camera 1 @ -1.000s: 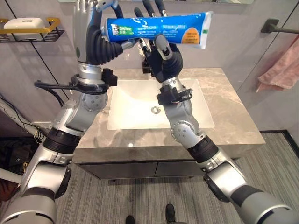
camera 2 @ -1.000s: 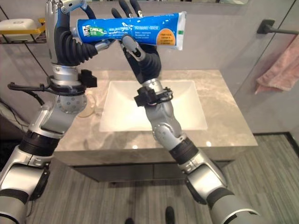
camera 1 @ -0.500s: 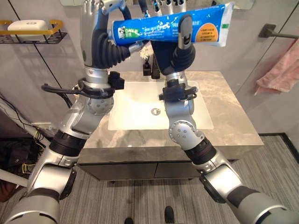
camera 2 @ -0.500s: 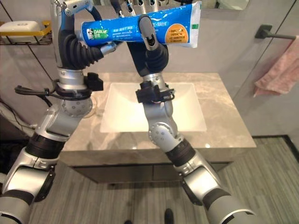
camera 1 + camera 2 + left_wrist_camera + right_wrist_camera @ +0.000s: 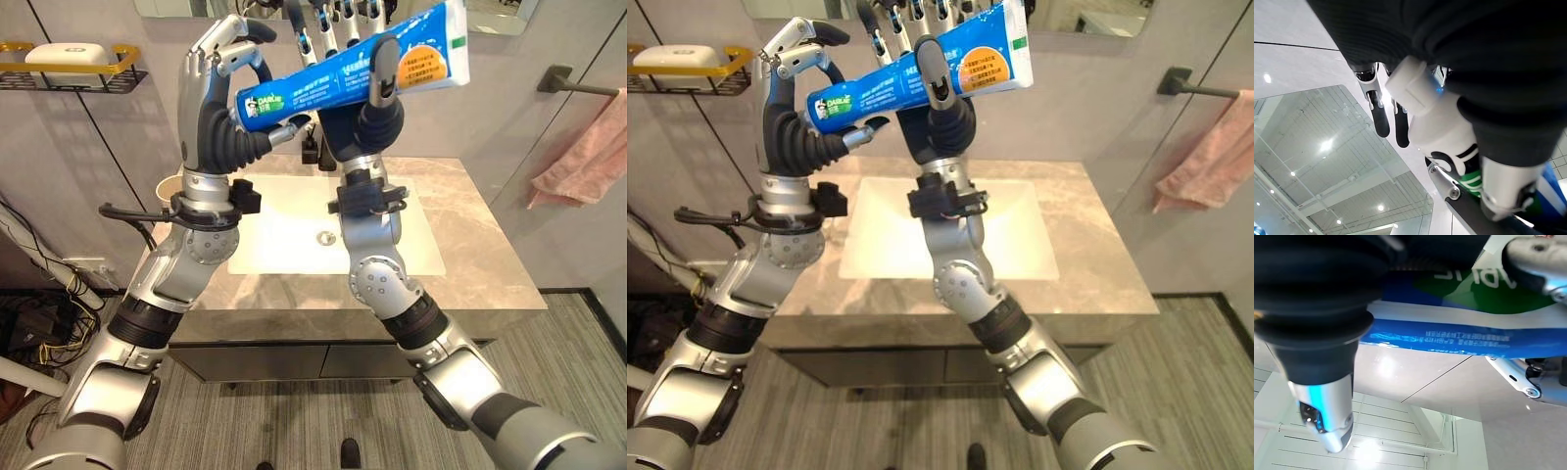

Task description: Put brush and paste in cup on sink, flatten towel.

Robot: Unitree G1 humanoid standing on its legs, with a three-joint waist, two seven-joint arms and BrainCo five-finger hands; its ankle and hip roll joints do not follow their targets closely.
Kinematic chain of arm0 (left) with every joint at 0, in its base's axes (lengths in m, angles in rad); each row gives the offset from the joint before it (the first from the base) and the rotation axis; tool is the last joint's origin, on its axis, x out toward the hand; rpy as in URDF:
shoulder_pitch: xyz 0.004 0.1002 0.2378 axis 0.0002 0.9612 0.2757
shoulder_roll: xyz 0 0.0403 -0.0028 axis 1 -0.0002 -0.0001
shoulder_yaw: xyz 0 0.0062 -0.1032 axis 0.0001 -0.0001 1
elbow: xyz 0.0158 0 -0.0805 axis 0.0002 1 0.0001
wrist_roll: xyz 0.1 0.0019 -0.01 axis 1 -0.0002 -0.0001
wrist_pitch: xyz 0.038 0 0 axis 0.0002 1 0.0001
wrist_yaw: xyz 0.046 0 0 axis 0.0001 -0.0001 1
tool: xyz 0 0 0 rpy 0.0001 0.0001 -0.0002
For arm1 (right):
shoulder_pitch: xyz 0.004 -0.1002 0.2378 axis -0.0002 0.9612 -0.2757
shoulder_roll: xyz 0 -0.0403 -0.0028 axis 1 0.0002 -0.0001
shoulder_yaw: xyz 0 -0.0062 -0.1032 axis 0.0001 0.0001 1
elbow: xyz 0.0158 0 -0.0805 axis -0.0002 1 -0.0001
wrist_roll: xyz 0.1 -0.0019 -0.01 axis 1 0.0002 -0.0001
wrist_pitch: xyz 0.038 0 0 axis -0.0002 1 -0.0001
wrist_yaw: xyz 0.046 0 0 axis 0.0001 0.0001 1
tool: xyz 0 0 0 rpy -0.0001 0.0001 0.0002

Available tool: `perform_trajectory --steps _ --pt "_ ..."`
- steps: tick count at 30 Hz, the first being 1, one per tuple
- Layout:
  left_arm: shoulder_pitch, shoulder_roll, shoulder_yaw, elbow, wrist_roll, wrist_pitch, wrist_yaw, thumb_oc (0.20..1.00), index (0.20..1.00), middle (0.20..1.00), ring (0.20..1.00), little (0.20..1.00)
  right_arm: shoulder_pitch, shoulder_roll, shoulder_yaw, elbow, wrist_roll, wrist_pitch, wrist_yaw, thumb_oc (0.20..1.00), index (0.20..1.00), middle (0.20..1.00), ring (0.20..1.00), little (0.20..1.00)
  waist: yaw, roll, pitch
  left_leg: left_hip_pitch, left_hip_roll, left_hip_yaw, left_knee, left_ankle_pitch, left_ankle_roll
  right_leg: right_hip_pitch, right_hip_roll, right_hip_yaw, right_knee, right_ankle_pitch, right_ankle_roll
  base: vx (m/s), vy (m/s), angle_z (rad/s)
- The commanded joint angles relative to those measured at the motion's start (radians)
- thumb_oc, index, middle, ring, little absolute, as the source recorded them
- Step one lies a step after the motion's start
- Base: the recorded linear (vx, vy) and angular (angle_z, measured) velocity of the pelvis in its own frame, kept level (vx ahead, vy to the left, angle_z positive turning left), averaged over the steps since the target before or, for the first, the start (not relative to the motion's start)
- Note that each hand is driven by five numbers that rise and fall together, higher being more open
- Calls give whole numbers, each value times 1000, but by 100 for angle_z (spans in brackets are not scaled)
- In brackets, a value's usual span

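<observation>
you're facing a marble vanity top (image 5: pixel 470 255) at the centre, with a white basin (image 5: pixel 294 235) set into it and a drain (image 5: pixel 326 237) in the middle. dark drawers (image 5: pixel 294 360) run under the top. the floor (image 5: pixel 294 431) at 6 o'clock is grey wood-grain plank. pale grey wall panels (image 5: pixel 108 166) with dark seams stand at 9 o'clock, carrying a gold-edged rack (image 5: pixel 69 76) at 10 o'clock with a white soap dish (image 5: pixel 61 57) on it. a mirror (image 5: pixel 490 14) sits at 12 to 1 o'clock. a black rail (image 5: pixel 568 82) is fixed at 2 o'clock. ceiling spotlights show in the left wrist view.
</observation>
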Motion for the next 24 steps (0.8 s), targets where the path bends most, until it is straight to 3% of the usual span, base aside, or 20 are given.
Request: perform_trajectory --steps 1,3,4,5,6,7,18,19,20,24 --pt "4 -4 -24 -14 -34 -36 -18 200 200 200 200 200 -41 38 -98 -57 -5 -58 -8 799 799 799 799 799 30 -37 -31 14 -15 -31 91 -93 -10 53 -95 -35 6 -14 57 0 0 0" --pt "24 -16 -27 -15 -39 -35 -24 200 200 200 200 200 -36 41 -103 -52 0 -55 -8 542 542 542 542 542 30 -35 -30 15 -14 -32 89 -92 -10 54 -95 -37 6 -14 57 0 0 0" --pt "24 -16 -27 -16 -39 -35 -24 200 200 200 200 200 -35 41 -103 -52 0 -55 -8 476 476 476 476 476 30 -35 -31 15 -14 -32 89 -92 -10 54 -95 -37 6 -14 57 0 0 0" --pt "24 -16 -27 -16 -39 -35 -24 200 200 200 200 200 -35 41 -103 -52 0 -55 -8 476 476 476 476 476 30 -35 -31 15 -14 -32 89 -92 -10 54 -95 -37 6 -14 57 0 0 0" --pt "44 -29 -30 -27 -47 -40 -32 200 200 200 200 200 -28 45 -106 -53 6 -56 -10 272 272 272 272 272 31 -35 -30 14 -14 -34 87 -90 -10 54 -95 -37 6 -14 56 0 0 0" --pt "51 -33 -40 -28 -49 -40 -37 200 200 200 200 200 -22 43 -108 -52 0 -61 -20 200 200 200 200 200 31 -35 -30 14 -13 -34 84 -87 -10 54 -94 -39 5 -14 55 0 0 0" --pt "133 -67 -36 -58 -99 -42 -35 200 200 200 200 200 20 47 -141 -50 -68 -97 -140 200 200 200 200 200 35 -38 -21 15 -6 -40 67 -73 -11 54 -87 -46 5 -14 51 0 0 0" --pt "136 -67 -35 -61 -100 -41 -37 319 319 319 319 319 22 47 -140 -52 -71 -96 -143 200 200 200 200 200 35 -37 -22 15 -6 -40 66 -73 -11 54 -87 -47 5 -14 51 0 0 0" --pt "210 -87 -27 -101 -140 -55 -41 1000 1000 1000 1000 1000 35 33 -149 -54 -103 -93 -176 200 200 200 200 200 39 -42 -17 14 -4 -45 62 -70 -10 53 -87 -49 5 -14 49 0 0 0" --pt "374 -80 -35 -166 -208 -72 -89 1000 1000 1000 1000 1000 43 9 -176 -76 -176 -100 -259 200 200 200 200 200 58 -48 -5 2 -5 -60 58 -62 -8 51 -89 -59 4 -13 46 -13 -7 4"
